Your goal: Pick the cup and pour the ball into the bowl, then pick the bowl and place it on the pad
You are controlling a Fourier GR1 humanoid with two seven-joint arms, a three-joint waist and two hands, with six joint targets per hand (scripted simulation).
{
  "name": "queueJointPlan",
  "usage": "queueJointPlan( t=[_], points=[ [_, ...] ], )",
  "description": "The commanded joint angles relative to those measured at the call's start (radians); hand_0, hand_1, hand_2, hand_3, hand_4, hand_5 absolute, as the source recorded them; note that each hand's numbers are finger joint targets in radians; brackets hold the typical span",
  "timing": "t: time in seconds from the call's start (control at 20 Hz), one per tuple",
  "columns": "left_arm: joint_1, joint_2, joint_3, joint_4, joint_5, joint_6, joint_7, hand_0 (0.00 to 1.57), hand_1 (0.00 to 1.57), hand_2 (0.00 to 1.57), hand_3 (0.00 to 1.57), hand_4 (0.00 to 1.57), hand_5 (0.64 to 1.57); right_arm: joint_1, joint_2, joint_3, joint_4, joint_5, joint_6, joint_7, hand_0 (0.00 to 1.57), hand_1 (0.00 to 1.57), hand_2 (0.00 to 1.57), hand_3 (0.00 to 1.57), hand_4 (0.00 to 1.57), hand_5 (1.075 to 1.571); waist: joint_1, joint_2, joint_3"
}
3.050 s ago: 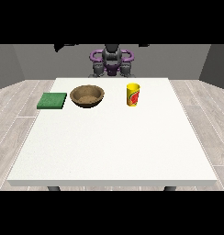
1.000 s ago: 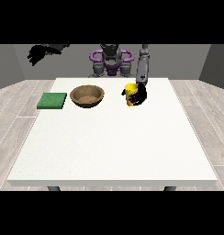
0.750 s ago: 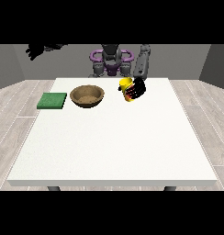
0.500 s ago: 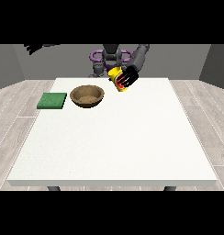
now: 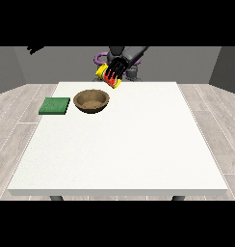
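I have the cup (image 5: 108, 76) gripped in the hand at the view's right (image 5: 116, 68), tilted above the bowl (image 5: 91, 101). Pour unconfirmed; bowl not yet on pad (image 5: 55, 105). Other hand (image 5: 34, 48): cannot tell.

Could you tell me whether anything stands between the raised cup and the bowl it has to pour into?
Nothing visible does. The yellow cup is tilted in the robot hand at the view's right, above and just behind the brown bowl. Only bare white table shows around the bowl; the green pad lies apart to the bowl's left in the view.
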Motion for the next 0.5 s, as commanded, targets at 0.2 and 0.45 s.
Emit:
queueJointPlan(
  t=[0.2,0.45],
  points=[
    [-0.043,-0.007,-0.216,0.045,-0.233,-0.14,0.259,0.91,0.91,1.57,1.5,1.04,1.571,0.055,-0.008,-0.016,0.075,0.016,0.026,-0.055,0.0,0.0,0.0,0.17,0.43,1.57,0.041,-0.069,-0.0012],
    [-0.143,0.0,-0.237,0.053,-0.335,-0.269,0.297,0.0,0.0,1.57,1.43,0.87,1.559,0.096,-0.043,-0.048,0.12,0.019,0.05,-0.088,0.0,0.0,0.0,0.24,0.45,1.57,0.091,-0.08,-0.0013]
  ],
)
